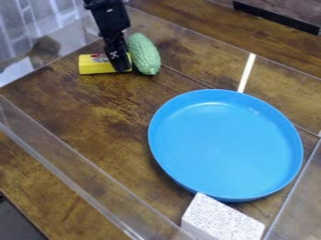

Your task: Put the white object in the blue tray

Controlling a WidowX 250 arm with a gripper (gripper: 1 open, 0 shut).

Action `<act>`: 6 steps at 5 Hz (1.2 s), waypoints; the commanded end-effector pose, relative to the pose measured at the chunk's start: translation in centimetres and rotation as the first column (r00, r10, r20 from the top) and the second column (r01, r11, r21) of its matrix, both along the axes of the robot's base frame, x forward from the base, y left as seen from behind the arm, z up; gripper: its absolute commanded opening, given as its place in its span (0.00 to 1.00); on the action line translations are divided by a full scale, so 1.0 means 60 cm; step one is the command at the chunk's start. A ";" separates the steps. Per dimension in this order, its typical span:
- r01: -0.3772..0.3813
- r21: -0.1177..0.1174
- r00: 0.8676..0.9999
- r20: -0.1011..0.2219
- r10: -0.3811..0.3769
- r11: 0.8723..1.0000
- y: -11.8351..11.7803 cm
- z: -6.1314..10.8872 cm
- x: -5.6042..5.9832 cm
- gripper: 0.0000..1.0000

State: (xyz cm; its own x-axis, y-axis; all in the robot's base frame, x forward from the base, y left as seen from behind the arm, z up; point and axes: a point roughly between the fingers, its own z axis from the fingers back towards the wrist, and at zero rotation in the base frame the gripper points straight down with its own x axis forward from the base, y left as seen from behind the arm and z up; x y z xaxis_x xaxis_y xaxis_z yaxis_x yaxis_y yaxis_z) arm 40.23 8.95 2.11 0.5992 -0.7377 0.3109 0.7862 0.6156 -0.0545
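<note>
The dark wooden table point(88, 131) carries the blue tray point(226, 143), white object point(221, 221), yellow block point(90, 64) and what looks like a green bumpy object point(145, 53).

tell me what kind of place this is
Probably a robot test bench, not a home: a dark wooden tabletop fenced by clear plastic walls, with a black robot gripper among props like a round blue plastic tray.
</note>
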 end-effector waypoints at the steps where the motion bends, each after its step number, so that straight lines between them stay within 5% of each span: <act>1: 0.037 0.004 0.999 0.006 -0.037 0.999 -0.028 -0.002 0.009 0.00; 2: 0.038 -0.001 0.999 0.003 -0.038 0.999 -0.032 -0.005 0.011 0.00; 3: 0.039 -0.007 0.999 0.000 -0.039 0.999 -0.036 -0.007 0.012 1.00; 6: 0.049 -0.020 0.999 -0.006 -0.049 0.999 -0.048 -0.007 0.022 1.00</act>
